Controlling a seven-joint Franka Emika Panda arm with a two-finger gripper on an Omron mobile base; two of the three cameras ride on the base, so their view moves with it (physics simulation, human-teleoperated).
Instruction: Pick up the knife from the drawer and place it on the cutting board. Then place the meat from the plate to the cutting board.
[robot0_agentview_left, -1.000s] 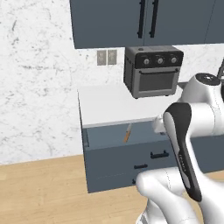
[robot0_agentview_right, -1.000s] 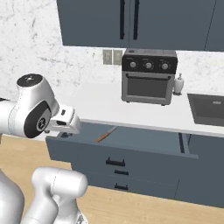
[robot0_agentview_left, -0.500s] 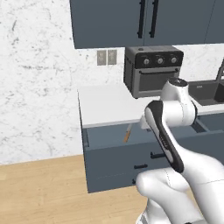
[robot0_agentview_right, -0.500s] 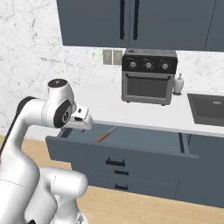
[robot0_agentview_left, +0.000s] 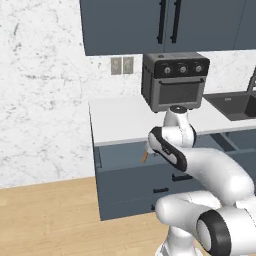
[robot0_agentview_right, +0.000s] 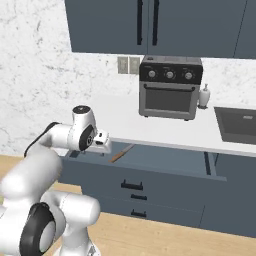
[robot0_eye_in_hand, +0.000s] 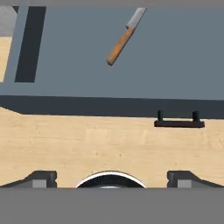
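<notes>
Ahead of the wide-open, empty hand (robot0_eye_in_hand: 111, 178), the knife (robot0_eye_in_hand: 122, 39) lies diagonally inside the open drawer (robot0_eye_in_hand: 175, 57), so reaching is the step: next advance and descend over its handle.

Light is even and bright across all three views, soft and without a visible source. The white flat table top (robot0_agentview_left: 125, 117) shows no glare, and the dark boxy toaster oven (robot0_agentview_right: 170, 87) casts only a faint shadow at its base. Inside the open dark blue-grey drawer (robot0_eye_in_hand: 131, 52) the tone is flat. Edges look crisp but coarsely rendered, slightly pixelated in the hand view, with no lens distortion or blur.
</notes>
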